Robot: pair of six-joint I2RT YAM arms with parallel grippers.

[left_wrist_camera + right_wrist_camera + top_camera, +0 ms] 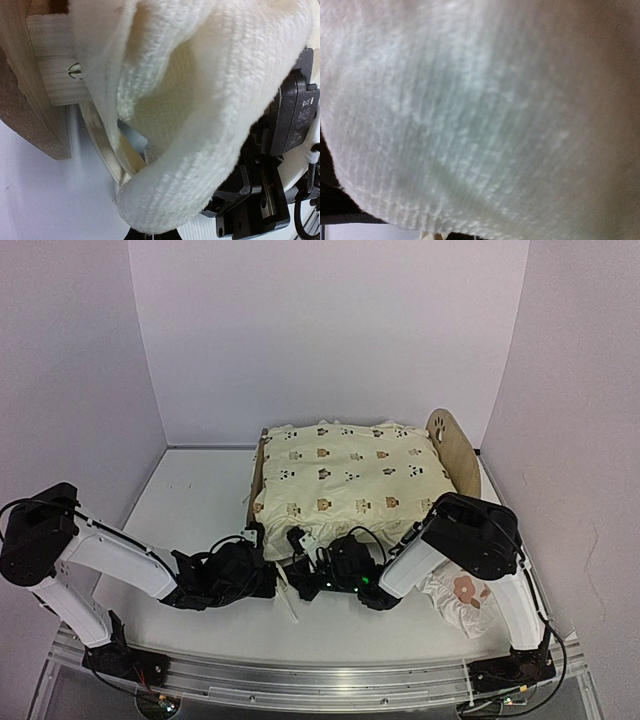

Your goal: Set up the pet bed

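While the bed (453, 452) stands at the back middle of the surface (190, 502), its paw-cut headboard on the right, the cushion (350, 475) lies spread over it and hides the base. Both arms reach in low to the cushion's near edge: the left hand (256, 538) is at its near-left corner and the right hand (300, 542) just beside it. From above I cannot tell whether either is open or gripping. The pillow (465, 598) lies on the surface under the right arm (450, 540). From the left wrist, the cushion's (200, 100) fleecy underside hangs close over the lens, with the bed's pale wood (50, 75) at left, a tie (102, 140) dangling below it and black parts of the right arm (295, 115) at the right edge. The left fingers are hidden. From the right wrist, cream fabric (480, 115) fills nearly everything, so this hand's state cannot be told either.
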